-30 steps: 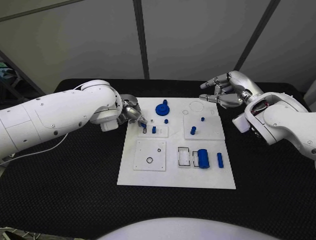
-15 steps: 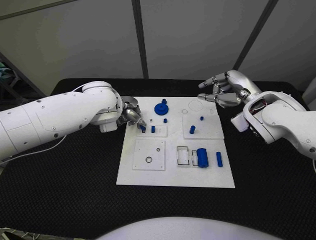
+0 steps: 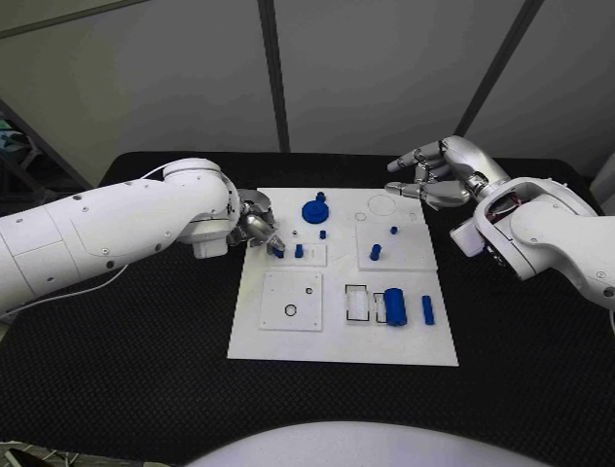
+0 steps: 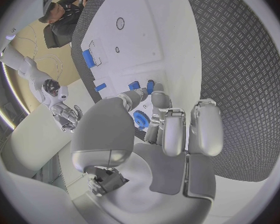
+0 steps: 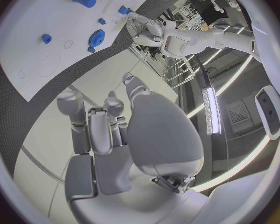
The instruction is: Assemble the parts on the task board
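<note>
The black tabletop [image 3: 126, 331] carries the white task board [image 3: 347, 341] at its centre, a tall plate reaching from about 12 o'clock down toward 6. The left arm [image 3: 84, 238] comes in from 9 o'clock and its left hand [image 3: 257, 226] sits at the board's upper left edge, around 10 o'clock, fingertips down at a small blue part [image 3: 278, 252]; whether they pinch it or only touch it cannot be told, and the left wrist view shows the fingers curled close over blue pieces by that spot. The right arm [image 3: 574, 243] enters from 3 o'clock, and the right hand [image 3: 434, 175] hovers above the tabletop just off the board's upper right corner, near 1 o'clock, fingers curled loosely apart and holding nothing. On the board, a blue gear [image 3: 316, 210] stands near 12 o'clock, a blue cylinder [image 3: 395, 306] lies at about 4 o'clock with a slim blue bar [image 3: 427, 309] just beside it, and a short blue peg [image 3: 375, 253] stands near the centre.
</note>
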`<state>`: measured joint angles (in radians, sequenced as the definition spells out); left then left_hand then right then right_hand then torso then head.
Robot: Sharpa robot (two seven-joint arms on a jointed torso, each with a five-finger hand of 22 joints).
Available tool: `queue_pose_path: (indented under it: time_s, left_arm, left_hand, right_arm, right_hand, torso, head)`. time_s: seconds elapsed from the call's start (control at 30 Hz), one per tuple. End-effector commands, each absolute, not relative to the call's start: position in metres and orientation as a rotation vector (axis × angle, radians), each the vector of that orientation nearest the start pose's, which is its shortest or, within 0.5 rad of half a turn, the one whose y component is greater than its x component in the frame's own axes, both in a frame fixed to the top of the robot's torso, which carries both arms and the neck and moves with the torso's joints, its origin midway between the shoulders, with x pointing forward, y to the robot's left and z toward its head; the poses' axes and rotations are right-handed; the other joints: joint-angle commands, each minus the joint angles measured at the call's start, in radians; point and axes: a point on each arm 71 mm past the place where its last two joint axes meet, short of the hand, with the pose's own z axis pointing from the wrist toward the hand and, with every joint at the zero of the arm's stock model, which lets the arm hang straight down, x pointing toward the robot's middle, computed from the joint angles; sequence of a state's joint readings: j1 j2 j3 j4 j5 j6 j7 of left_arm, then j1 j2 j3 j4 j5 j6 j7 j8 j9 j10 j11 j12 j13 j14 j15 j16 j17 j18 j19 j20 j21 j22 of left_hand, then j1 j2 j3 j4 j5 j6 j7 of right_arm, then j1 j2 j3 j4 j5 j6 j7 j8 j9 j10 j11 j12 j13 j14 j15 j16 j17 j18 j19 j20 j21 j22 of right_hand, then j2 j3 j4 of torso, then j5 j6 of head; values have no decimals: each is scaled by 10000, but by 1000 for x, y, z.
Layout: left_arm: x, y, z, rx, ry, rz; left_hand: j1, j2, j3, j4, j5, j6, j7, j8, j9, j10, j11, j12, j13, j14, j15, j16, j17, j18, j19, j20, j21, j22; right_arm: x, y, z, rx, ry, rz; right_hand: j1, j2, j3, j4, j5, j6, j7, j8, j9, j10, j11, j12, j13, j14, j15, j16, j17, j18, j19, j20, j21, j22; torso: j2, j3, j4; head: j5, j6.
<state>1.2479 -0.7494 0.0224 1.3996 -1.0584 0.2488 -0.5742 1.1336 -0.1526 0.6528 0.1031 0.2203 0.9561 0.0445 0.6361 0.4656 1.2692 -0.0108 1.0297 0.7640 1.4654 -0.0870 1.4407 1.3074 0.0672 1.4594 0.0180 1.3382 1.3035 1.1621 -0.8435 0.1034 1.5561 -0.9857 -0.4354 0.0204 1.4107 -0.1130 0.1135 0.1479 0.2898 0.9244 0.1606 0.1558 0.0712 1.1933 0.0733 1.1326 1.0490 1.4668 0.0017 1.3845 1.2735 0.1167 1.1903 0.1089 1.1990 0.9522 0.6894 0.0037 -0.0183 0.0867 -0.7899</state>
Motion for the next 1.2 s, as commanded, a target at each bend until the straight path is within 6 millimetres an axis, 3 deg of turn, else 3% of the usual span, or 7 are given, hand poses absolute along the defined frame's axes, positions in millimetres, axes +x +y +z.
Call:
queue_pose_path:
  time_s: [0.03,0.77,1.2]
  left_arm:
    - [509,207,-196,-1696,23664,-3387]
    - [510,205,-203,-1748,23938,-3183]
    - [512,205,-207,-1961,23899,-3023]
  left_hand:
    - [-50,-7,1472,-1436,33,40,-49,65,17,345,-255,6,-6,623,-51,-29,914,-26,103,6,43,12]
    - [-285,11,1442,-1360,40,128,-92,118,40,486,-279,60,80,626,-61,-25,918,-30,112,-2,51,37]
    - [-647,24,988,-1266,2,447,-264,174,94,755,-409,179,305,631,-161,-17,929,-62,185,-83,169,200]
  right_arm:
    - [493,-197,-140,3170,15220,10139]
    - [493,-197,-140,3164,15234,10143]
    - [493,-197,-140,3155,15242,10152]
  right_hand:
    - [-6,41,41,6,53,-72,-14,37,-7,-33,-22,-62,-9,311,-62,-41,-7,125,-56,-34,-55,-9]
    - [18,41,53,-4,53,-74,-14,42,-7,-31,-23,-66,-20,312,-65,-51,-13,126,-53,-37,-65,-17]
    - [18,41,53,-4,53,-74,-14,42,-7,-31,-23,-66,-20,312,-65,-51,-13,126,-53,-37,-65,-17]
  torso:
    - [6,2,-19]
    - [0,4,-14]
    - [1,4,-11]
  head:
    - [9,-15]
    - [-34,-71]
    - [-61,-97]
